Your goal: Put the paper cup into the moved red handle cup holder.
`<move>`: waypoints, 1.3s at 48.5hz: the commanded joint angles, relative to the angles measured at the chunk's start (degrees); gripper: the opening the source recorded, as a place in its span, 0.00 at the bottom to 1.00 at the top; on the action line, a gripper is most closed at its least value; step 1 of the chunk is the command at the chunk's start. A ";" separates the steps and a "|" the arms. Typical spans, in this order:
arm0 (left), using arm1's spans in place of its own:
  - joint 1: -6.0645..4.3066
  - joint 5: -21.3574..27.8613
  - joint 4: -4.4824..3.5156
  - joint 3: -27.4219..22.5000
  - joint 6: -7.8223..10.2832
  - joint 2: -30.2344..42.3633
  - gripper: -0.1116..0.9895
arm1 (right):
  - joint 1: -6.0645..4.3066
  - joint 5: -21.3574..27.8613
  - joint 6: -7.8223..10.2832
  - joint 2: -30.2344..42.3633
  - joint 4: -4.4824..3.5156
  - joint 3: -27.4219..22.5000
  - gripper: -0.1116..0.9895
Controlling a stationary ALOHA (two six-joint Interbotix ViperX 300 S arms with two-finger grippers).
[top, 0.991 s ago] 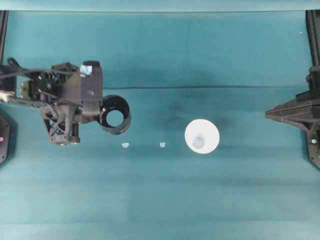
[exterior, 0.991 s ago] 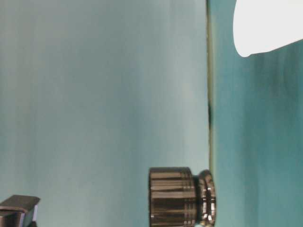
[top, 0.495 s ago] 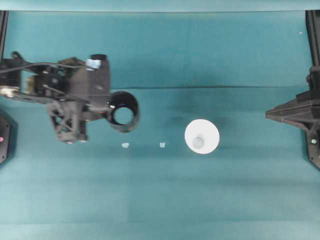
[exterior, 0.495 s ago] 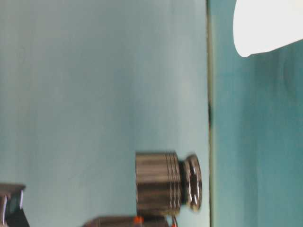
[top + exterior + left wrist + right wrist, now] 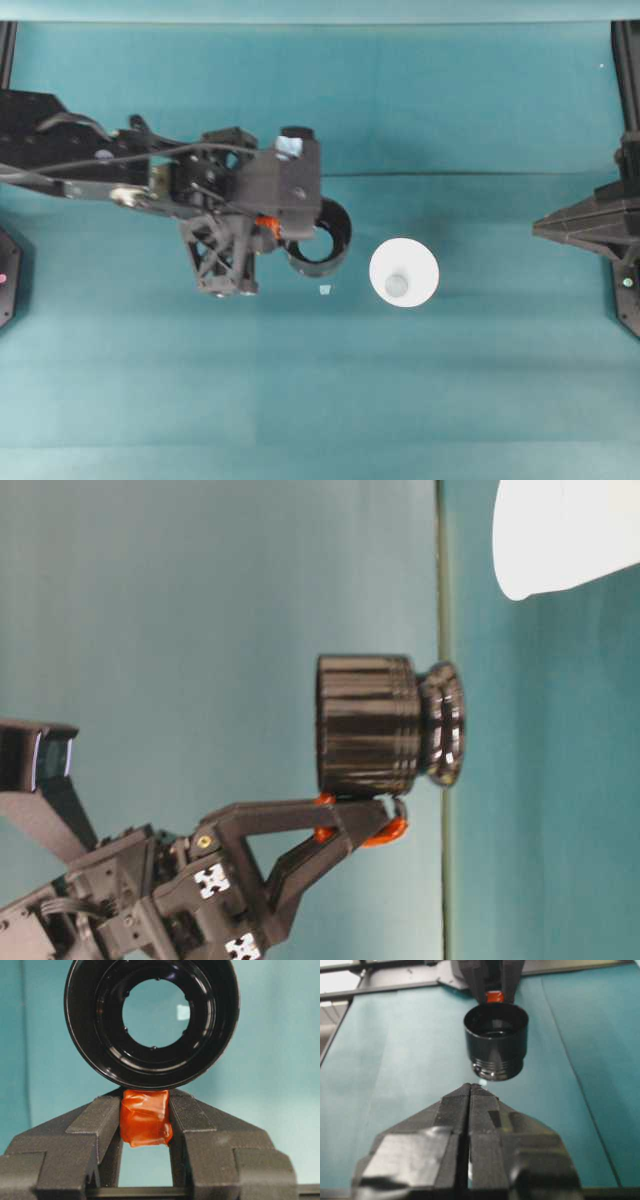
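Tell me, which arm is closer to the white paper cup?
Left. Its end effector, holding the black cup holder, is close beside the paper cup; the right end effector sits far off at the table's edge.

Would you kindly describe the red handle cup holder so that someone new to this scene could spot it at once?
Start at the teal table and follow the left arm to the left gripper near the middle. It pinches an orange-red tab on a glossy black open cylinder, the red handle cup holder, held well above the cloth. The nearby paper cup is white, tapered and stands free.
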 commanded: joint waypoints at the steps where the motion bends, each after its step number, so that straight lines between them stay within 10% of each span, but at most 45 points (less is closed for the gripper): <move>1: -0.44 -1.23 0.09 -0.97 -0.09 -0.18 0.35 | -0.09 0.44 0.44 0.09 0.09 -1.23 0.00; 63: -2.11 -19.25 0.18 8.70 -0.18 10.28 0.35 | -0.09 0.88 0.44 -0.18 0.00 -1.05 0.00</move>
